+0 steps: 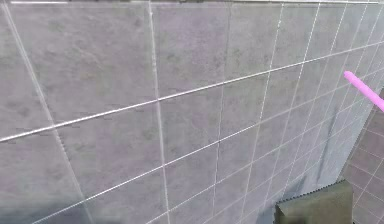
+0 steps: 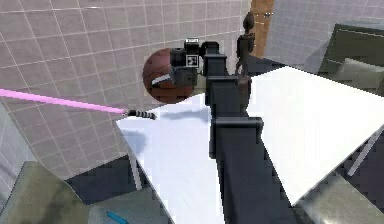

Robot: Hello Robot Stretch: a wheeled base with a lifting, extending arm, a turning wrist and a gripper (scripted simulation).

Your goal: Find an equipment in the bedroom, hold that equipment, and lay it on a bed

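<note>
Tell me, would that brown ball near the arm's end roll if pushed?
Probably: the brown ball looks fully round, so a nudge would likely send it rolling. It also looks wide beside the gripper, so it may slip from a grasp.

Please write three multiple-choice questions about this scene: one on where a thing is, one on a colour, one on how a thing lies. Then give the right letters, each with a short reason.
1. Where does the dark statuette stand?
A) on the white table
B) on the floor
C) on a chair

2. What colour is the long rod?
A) green
B) pink
C) yellow

3. How does the long rod lie?
A) upright against a wall
B) wholly on the table's middle
C) nearly level, with its dark end at the table's corner and the rest reaching out past the edge

Answers:
1 A: its foot is on the white top, near the far edge.
2 B: the shaft is bright pink in both views.
3 C: in the arm side view it runs from the picture's left edge to the table's far left corner.
</note>
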